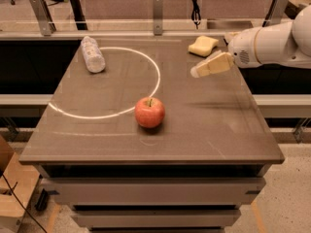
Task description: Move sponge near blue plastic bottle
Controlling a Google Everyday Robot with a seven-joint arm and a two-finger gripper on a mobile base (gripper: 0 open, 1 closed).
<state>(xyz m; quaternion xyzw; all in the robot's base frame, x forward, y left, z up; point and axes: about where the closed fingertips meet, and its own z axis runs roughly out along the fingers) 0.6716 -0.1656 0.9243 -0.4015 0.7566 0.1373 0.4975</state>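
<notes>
Brown table [218, 130] viewed from the front and above, a white ring [156, 76] marked across its left half; at back left, on the ring's line, the blue plastic bottle [92, 55] lying on its side, so likely to roll if bumped; front of centre, a red apple [149, 112] standing upright against the ring, clear of a straight path between sponge and bottle; at back right, near the rear edge, the sponge [203, 45] lying flat, well apart from the bottle, task not yet done; just in front of the sponge, the gripper [201, 69] hovering above the table, angled down to the left, holding nothing, fully open; probably poised for a grasp; white arm [267, 42] reaching in from the right.
</notes>
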